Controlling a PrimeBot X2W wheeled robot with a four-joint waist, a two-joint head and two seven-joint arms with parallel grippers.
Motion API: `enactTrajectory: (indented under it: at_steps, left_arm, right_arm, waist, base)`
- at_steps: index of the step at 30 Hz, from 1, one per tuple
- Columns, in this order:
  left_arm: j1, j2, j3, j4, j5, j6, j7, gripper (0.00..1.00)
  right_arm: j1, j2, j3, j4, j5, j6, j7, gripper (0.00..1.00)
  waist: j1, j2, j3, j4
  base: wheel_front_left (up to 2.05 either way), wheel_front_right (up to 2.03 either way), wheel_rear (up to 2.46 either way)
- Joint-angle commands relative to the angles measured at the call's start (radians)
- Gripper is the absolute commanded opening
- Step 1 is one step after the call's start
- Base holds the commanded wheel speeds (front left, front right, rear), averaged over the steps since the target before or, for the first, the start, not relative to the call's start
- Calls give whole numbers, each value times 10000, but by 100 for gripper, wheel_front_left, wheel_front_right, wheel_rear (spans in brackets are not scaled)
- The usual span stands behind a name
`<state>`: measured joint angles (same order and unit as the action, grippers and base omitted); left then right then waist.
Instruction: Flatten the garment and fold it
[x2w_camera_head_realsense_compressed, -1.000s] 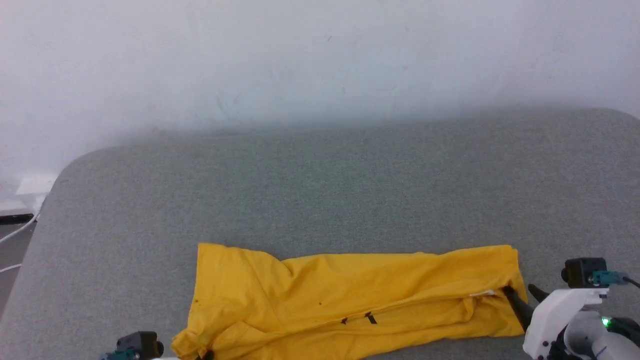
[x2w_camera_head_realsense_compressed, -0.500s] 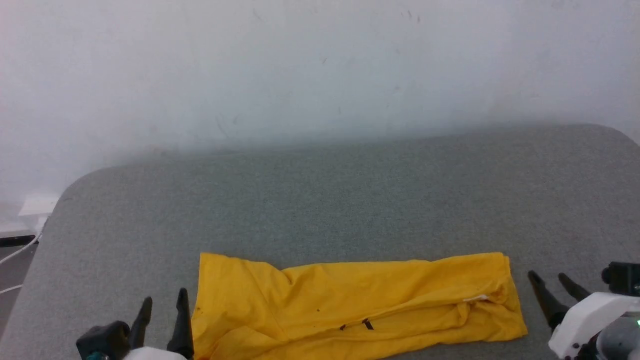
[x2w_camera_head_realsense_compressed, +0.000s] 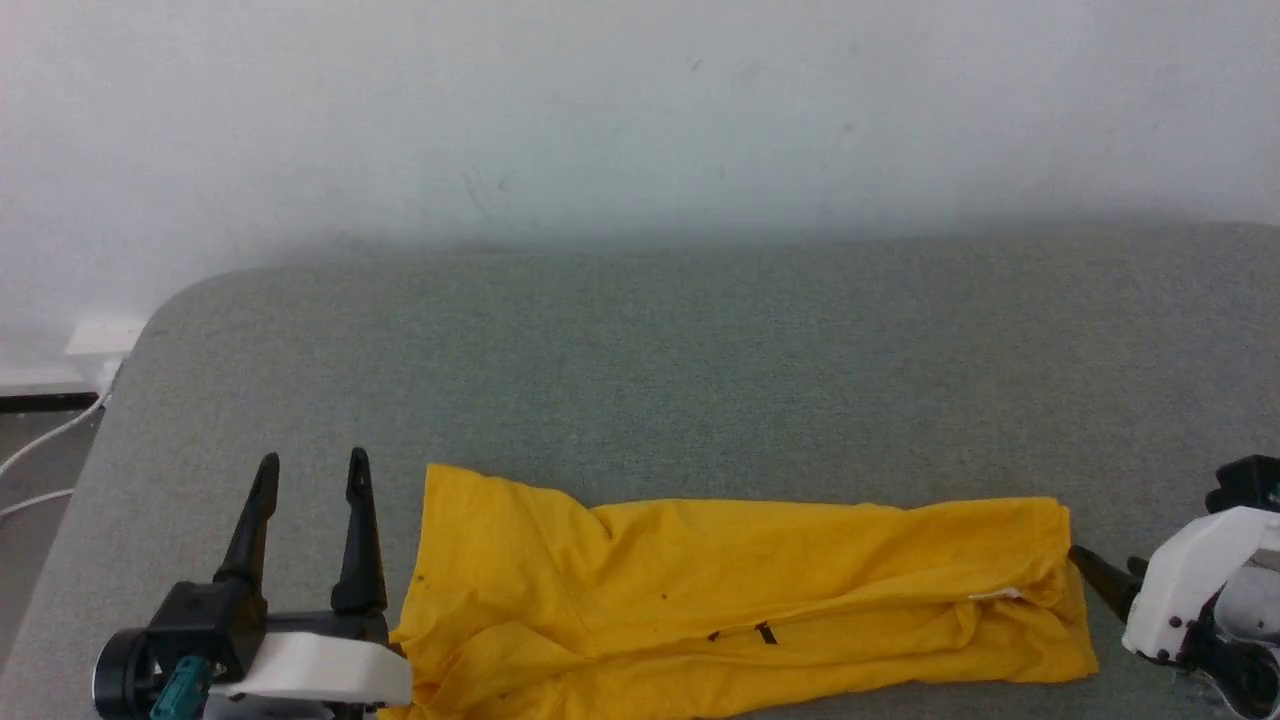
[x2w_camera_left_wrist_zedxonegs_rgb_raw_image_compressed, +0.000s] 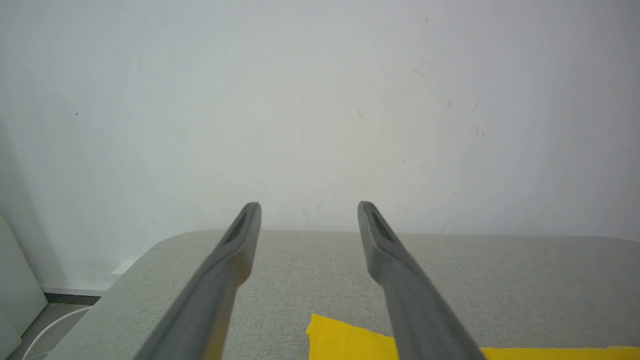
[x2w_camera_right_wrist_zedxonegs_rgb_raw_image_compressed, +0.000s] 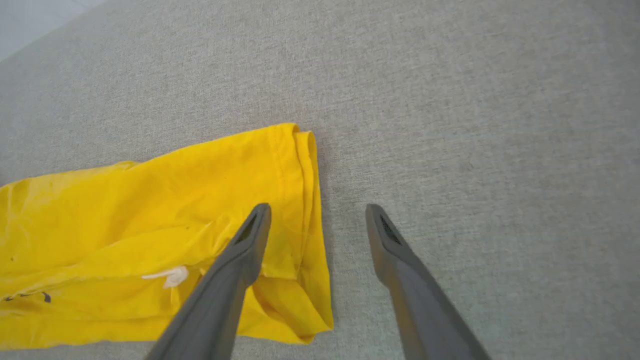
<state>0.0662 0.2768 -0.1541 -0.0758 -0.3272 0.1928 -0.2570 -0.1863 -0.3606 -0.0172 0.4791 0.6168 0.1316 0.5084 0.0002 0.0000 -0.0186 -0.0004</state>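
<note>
The bright yellow garment (x2w_camera_head_realsense_compressed: 740, 590) lies folded into a long wrinkled band across the near part of the grey surface. A small white label (x2w_camera_head_realsense_compressed: 995, 595) shows near its right end and two short black marks near its middle. My left gripper (x2w_camera_head_realsense_compressed: 313, 460) stands open just left of the garment's left edge, fingers pointing away from me, holding nothing. In the left wrist view the left gripper (x2w_camera_left_wrist_zedxonegs_rgb_raw_image_compressed: 308, 206) frames the wall, with a garment (x2w_camera_left_wrist_zedxonegs_rgb_raw_image_compressed: 350, 345) corner below it. My right gripper (x2w_camera_head_realsense_compressed: 1105, 565) is open at the garment's right end. In the right wrist view the right gripper (x2w_camera_right_wrist_zedxonegs_rgb_raw_image_compressed: 317, 207) straddles the hem of the garment (x2w_camera_right_wrist_zedxonegs_rgb_raw_image_compressed: 150, 225).
The grey upholstered surface (x2w_camera_head_realsense_compressed: 700, 350) stretches far beyond the garment to a white wall (x2w_camera_head_realsense_compressed: 640, 120). Its rounded left corner drops to the floor, where a white cable (x2w_camera_head_realsense_compressed: 40, 450) and a white box (x2w_camera_head_realsense_compressed: 100, 340) lie.
The head camera has shifted. My right gripper has come off the garment's right end and drawn back, open. My left gripper has risen into view beside the left edge, open.
</note>
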Motion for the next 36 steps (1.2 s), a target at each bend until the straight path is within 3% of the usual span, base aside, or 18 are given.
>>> enactTrajectory:
  at_steps: [1, 6, 10, 11, 12, 13, 18, 27, 34, 36]
  left_arm:
    - [-118, -84, 95, -120, 172, -114, -45, 100]
    - [-101, -338, 232, -233, 541, -497, -46, 100]
    - [-62, -539, 317, -159, 713, -727, -46, 100]
    - [-46, -561, 318, -101, 769, -777, -46, 100]
    - [-45, -586, 331, -67, 818, -824, -46, 100]
    - [-42, -611, 355, -45, 862, -863, -46, 100]
    - [139, -667, 478, 59, 1121, -977, -46, 100]
    - [822, -714, 664, 337, 1161, -1097, -47, 100]
    - [1143, -737, 646, 451, 1145, -1068, -47, 100]
    - [1157, -743, 579, 496, 1158, -1081, -47, 100]
  right_arm:
    - [-225, 109, 42, 134, 94, -9, 159, 100]
    - [-484, 405, 227, 908, 394, -9, 1054, 100]
    - [-325, 698, 517, 1593, 775, -9, 2455, 100]
    - [-297, 752, 575, 1678, 871, -9, 2751, 44]
    - [-281, 784, 625, 1718, 928, -9, 2961, 30]
    - [-284, 800, 653, 1718, 974, -9, 3084, 0]
    - [-414, 697, 714, 1517, 1102, -9, 3184, 0]
    - [-235, -134, 607, 284, 1092, -9, 2207, 0]
    - [537, -724, -599, -276, 962, -9, 2252, 0]
    - [923, -885, -1642, -360, 744, -9, 2379, 0]
  waist:
    - [-2, 0, 352, 352]
    - [-2, 0, 610, 665]
    - [-2, 0, 682, 789]
    - [-2, 0, 684, 802]
    - [-2, 0, 672, 801]
    - [-2, 0, 656, 795]
    - [-2, 0, 392, 689]
    - [-2, 0, -413, 496]
    - [-2, 0, -653, 261]
    - [-2, 0, -709, 191]
  base:
    - [0, 0, 0]
    - [0, 0, 0]
    - [0, 0, 0]
    - [0, 0, 0]
    - [0, 0, 0]
    - [0, 0, 0]
    - [0, 0, 0]
    - [0, 0, 0]
    - [0, 0, 0]
    - [0, 0, 0]
